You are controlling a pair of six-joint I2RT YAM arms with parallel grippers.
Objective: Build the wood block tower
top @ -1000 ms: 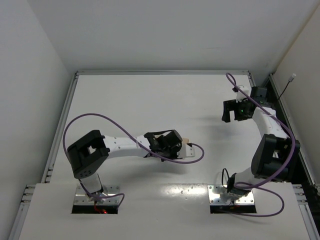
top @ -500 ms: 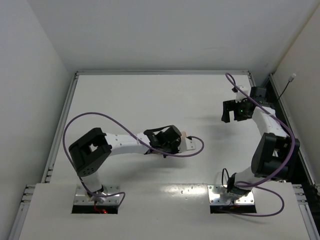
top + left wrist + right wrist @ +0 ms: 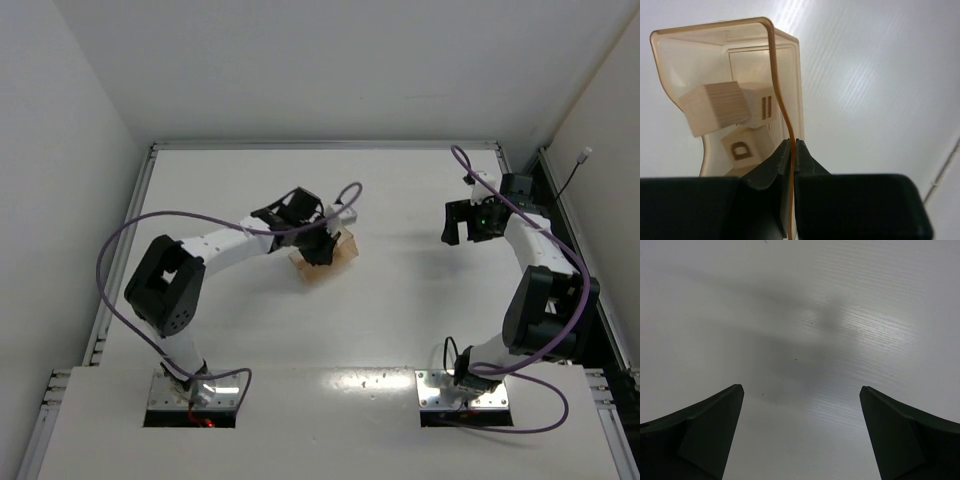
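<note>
Two arms worked over the white table (image 3: 230, 330). There was one translucent amber tub (image 3: 788, 75), and three wood blocks (image 3: 715, 107) could be counted inside it. One was plain-faced, one at its 3 o'clock carried two dark bars, and one at 6 o'clock was marked D. They were jumbled loosely and touching.

The left gripper (image 3: 791, 148) was pinched tight on the tub's thin wall, one finger on each side. From above, the tub (image 3: 338, 258) sat tilted about mid-table under that gripper (image 3: 320, 245). The right gripper (image 3: 462, 228) hung toward 3 o'clock, well apart, its jaws (image 3: 800, 388) spread wide over bare table.

A second earlier the left arm had lain lower, reaching toward 3 o'clock near the front. It had since swung toward 12 o'clock, and the tub showed far more plainly. The right arm had kept its place.
</note>
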